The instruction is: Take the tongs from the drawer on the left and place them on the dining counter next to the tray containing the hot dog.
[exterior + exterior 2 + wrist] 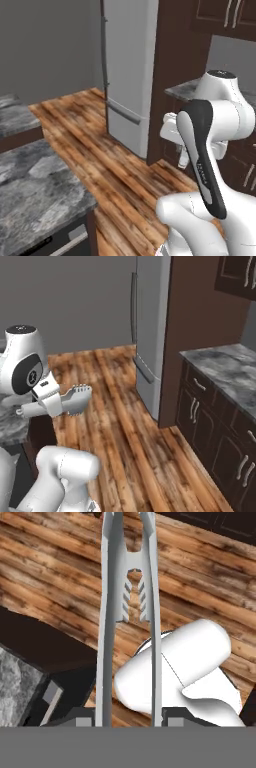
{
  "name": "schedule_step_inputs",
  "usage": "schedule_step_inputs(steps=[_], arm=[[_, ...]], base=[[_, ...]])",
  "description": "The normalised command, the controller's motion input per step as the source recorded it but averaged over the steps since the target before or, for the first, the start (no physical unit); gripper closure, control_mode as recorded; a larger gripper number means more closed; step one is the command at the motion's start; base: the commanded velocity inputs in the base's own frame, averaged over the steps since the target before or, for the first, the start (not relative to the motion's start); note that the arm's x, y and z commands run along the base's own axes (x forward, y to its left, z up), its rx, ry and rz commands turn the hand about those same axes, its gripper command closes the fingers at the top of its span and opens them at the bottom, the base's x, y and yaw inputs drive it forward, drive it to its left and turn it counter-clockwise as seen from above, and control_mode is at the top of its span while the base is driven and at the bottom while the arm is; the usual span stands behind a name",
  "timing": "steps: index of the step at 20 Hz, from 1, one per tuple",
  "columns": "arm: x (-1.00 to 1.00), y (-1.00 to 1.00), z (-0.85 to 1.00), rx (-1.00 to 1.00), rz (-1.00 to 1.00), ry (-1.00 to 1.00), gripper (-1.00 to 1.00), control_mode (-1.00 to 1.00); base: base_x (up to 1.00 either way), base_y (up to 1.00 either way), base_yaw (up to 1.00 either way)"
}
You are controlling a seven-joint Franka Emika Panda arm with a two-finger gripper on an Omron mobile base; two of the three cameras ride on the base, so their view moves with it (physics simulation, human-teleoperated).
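One pair of tongs (129,607) sits in the jaws of our single gripper (127,722). In the hand view we see the two pale metal arms rise from between the fingertips, one arm against each tip, and run straight up the picture to the scalloped tips. We read the jaws as closed on the tongs around the middle of their length, partly open only by the width of the tool.

The long axis of the tongs lies across the gripper's own pointing direction, so the tool extends across the jaws and not forward from them. In the right base view the tongs (76,399) project from the gripper (59,402) roughly level, carried above the wooden floor (130,436) and touching nothing else.

Count of task items in view: tongs, one; gripper, one. We cannot locate the tray, the hot dog, the drawer or a sink from here. Marbled tops show at three places: two at the left of the left base view (35,195), (12,117), one at the right of the right base view (225,368). We cannot tell which, if any, is the dining counter.

We judge that the coming move depends on finding that counter, then lowering the tongs lengthwise beside the tray.
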Motion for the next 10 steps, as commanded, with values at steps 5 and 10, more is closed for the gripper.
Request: schedule_step_inputs(steps=[5,10], arm=[[0.00,0.00,0.00,0.00,0.00,0.00,1.00,1.00],[0.00,0.00,0.00,0.00,0.00,0.00,1.00,1.00]], base=[[-0.25,-0.14,-0.61],[0.62,0.97,-0.56]])
